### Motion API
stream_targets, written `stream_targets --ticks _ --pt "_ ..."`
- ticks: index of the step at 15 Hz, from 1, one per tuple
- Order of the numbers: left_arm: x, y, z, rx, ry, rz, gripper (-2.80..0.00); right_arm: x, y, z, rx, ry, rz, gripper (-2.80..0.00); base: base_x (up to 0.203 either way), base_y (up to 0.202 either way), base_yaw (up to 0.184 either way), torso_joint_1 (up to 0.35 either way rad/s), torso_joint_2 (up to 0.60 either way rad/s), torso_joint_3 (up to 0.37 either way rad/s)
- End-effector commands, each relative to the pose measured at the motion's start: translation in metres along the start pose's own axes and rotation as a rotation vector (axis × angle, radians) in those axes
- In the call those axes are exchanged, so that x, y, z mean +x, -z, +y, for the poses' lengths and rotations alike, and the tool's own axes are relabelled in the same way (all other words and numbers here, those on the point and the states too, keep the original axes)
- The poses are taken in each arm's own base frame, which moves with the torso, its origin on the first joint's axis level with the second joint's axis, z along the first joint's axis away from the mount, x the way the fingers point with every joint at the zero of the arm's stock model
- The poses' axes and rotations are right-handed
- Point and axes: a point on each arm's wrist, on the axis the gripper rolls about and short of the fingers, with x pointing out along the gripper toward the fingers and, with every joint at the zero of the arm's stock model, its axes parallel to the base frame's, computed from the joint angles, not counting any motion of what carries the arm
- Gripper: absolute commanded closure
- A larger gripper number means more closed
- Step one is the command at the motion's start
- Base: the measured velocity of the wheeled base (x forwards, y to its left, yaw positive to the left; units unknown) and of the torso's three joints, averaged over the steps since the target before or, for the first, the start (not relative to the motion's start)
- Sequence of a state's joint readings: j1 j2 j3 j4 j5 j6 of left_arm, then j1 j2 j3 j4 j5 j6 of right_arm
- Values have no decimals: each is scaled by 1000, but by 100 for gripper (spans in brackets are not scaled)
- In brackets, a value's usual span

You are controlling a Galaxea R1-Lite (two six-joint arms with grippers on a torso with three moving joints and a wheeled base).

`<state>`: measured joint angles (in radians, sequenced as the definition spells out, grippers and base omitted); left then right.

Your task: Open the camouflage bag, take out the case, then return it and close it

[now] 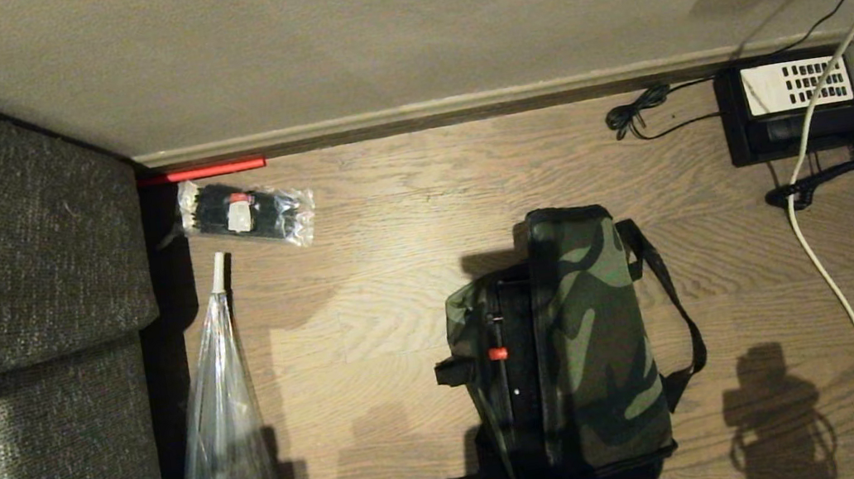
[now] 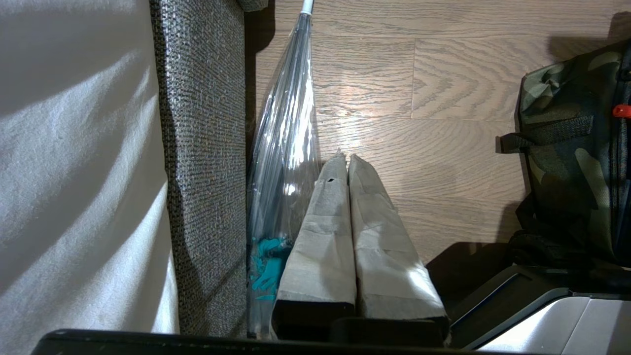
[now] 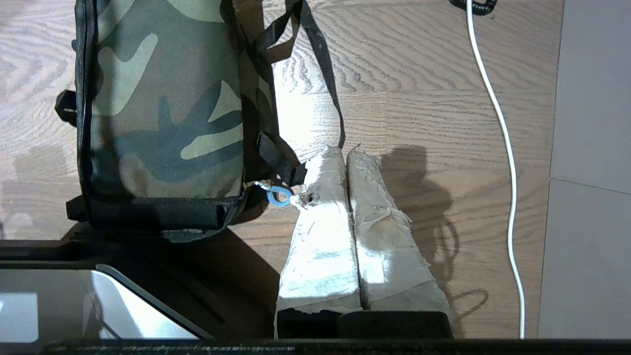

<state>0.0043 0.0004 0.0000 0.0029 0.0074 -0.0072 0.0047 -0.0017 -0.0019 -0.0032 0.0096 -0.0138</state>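
Observation:
The camouflage bag (image 1: 589, 350) stands on the wood floor, its camouflage lid down over the top. In a gap along its left side shows the black case (image 1: 512, 319) with a small red latch (image 1: 498, 353). Neither arm appears in the head view. In the right wrist view my right gripper (image 3: 346, 150) is shut and empty, just off the near right corner of the bag (image 3: 162, 113). A blue zip-pull ring (image 3: 279, 195) hangs beside one finger. My left gripper (image 2: 343, 159) is shut over bare floor, left of the bag (image 2: 577, 148).
A clear plastic umbrella lies beside the grey sofa (image 1: 2, 249) at left. A packet of black ties (image 1: 248, 212) and a red bar (image 1: 200, 171) lie by the wall. A black telephone (image 1: 793, 109) and white cable (image 1: 834, 282) are at right.

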Motion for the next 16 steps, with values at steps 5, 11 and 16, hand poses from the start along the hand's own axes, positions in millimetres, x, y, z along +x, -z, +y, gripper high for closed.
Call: stream_targets --ticks 5,11,16 --pt "0 1 0 1 -1 3 0 0 0 0 3 -3 1 0 0 0 0 0 0 0" --pt "0 1 0 -7 -1 3 0 0 1 0 2 -4 1 0 0 0 0 1 0 116" --pt "0 1 0 -10 -2 3 0 0 1 0 0 -4 1 0 0 0 0 3 1 201"
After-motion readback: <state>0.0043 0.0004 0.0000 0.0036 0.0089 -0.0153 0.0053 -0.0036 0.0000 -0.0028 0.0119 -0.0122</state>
